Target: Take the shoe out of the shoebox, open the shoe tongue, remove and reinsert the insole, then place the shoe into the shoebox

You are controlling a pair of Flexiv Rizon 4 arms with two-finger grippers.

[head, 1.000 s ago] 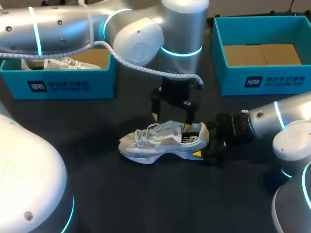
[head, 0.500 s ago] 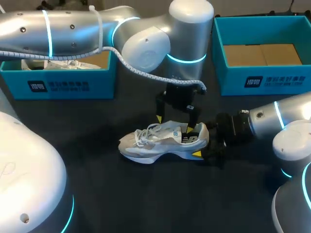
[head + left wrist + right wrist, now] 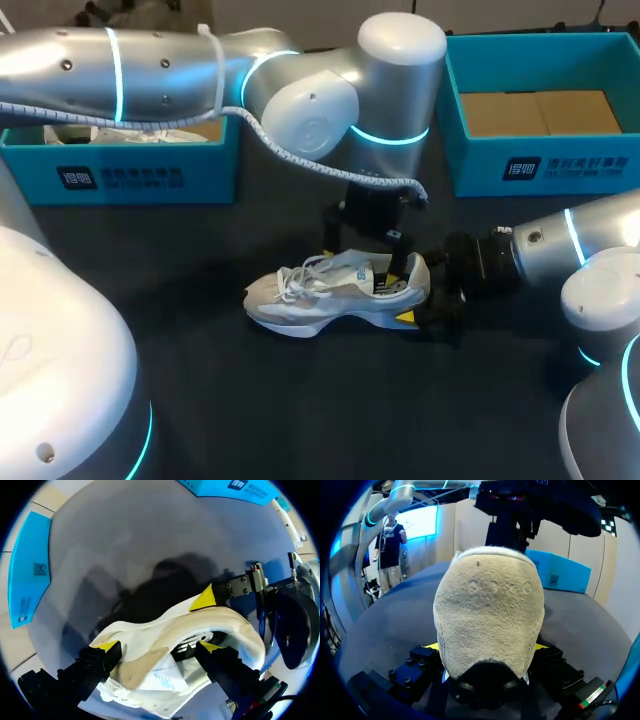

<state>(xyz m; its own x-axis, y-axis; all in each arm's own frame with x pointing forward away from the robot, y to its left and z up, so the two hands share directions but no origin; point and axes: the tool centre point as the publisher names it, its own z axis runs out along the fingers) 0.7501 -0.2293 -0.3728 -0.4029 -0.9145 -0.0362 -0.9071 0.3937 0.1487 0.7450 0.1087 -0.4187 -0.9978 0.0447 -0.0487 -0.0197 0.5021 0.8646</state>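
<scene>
Left end effector (image 3: 365, 256): fingers spread, poised directly over shoe (image 3: 310, 296) collar. Right end effector (image 3: 487, 647): clamped on heel. Shoe: mid-desk, lengthwise, toe toward left edge, heel toward right edge.

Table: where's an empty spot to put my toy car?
The bare table between the shoe and the robot is the widest patch. Another free strip lies between the left shoebox and the shoe's toe. It's crowded at the heel, where the left pincer and right pincer both sit.
</scene>
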